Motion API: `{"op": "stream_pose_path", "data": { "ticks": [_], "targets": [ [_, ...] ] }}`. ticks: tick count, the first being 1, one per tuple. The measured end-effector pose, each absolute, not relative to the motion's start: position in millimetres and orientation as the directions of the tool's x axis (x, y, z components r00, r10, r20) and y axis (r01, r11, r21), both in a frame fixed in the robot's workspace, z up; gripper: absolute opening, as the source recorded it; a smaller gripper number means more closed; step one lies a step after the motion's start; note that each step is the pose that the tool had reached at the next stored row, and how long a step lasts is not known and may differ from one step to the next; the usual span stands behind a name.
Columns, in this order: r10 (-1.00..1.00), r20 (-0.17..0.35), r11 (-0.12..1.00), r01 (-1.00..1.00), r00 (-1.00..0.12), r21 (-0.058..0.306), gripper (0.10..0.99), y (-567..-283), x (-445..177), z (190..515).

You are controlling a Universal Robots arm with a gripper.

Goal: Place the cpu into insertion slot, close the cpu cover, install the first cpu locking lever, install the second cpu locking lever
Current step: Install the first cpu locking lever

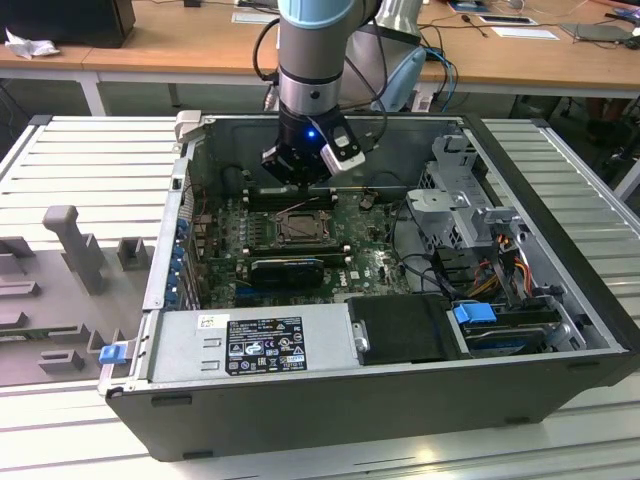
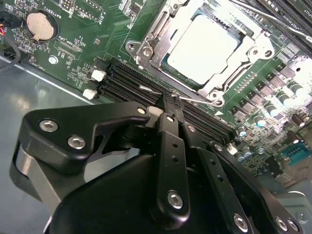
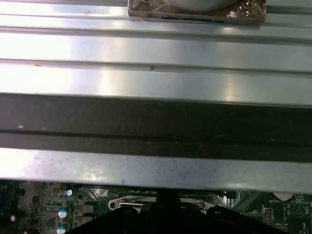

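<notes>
Reaching straight down into the open grey computer case (image 1: 400, 400). Black gripper (image 2: 168, 114) pressed shut, apparently on nothing, beside the silver-rimmed insertion slot (image 2: 146, 48). Pale square cpu (image 2: 202, 46) seated there under the silvery metal cpu cover (image 2: 253, 48).

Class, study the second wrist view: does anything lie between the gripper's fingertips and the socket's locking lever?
Nothing visible does. The gripper, fingers together, hovers over the black memory slots, its tip beside the thin lever along the cpu cover. The cpu already sits in its socket.
</notes>
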State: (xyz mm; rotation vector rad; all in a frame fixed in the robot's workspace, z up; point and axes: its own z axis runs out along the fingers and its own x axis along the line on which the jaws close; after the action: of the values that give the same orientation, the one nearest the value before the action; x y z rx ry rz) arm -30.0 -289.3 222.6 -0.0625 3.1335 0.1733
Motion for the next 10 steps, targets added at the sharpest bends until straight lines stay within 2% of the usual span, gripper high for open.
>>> {"op": "stream_pose_path", "data": {
  "ticks": [10],
  "targets": [
    [-0.047,-0.005,0.993,-0.048,-0.999,0.110,0.106,-287.1,-24.4,219.9]
  ]
}}
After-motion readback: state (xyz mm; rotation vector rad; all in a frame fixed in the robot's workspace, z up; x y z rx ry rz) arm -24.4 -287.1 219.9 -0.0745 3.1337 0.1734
